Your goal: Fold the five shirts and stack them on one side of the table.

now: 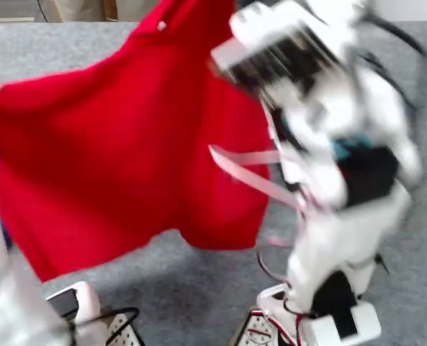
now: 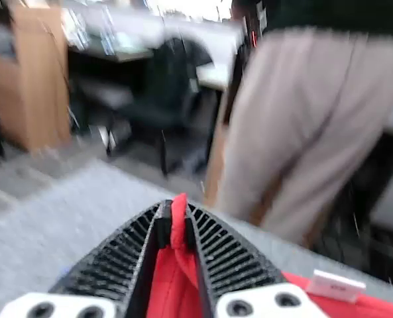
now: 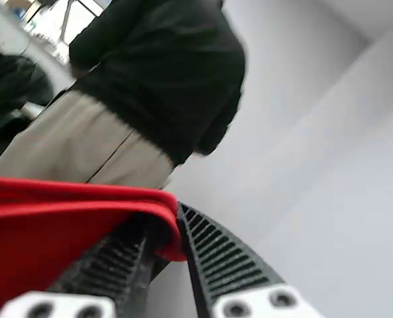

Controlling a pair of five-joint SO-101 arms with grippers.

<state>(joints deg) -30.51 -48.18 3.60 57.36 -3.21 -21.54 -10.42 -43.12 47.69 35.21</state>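
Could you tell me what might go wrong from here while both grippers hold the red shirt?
1. The left gripper pinches only a thin fold of the red shirt near its fingertips, so the fold might slip out.
2. The right gripper grips just the shirt's edge, so a tug could pull it free.
3. Pink cables loop right beside the shirt's hanging side and may snag the cloth.

Nothing here is legible; the white tag [image 2: 335, 285] on the shirt [image 1: 112, 158] is too blurred to read.
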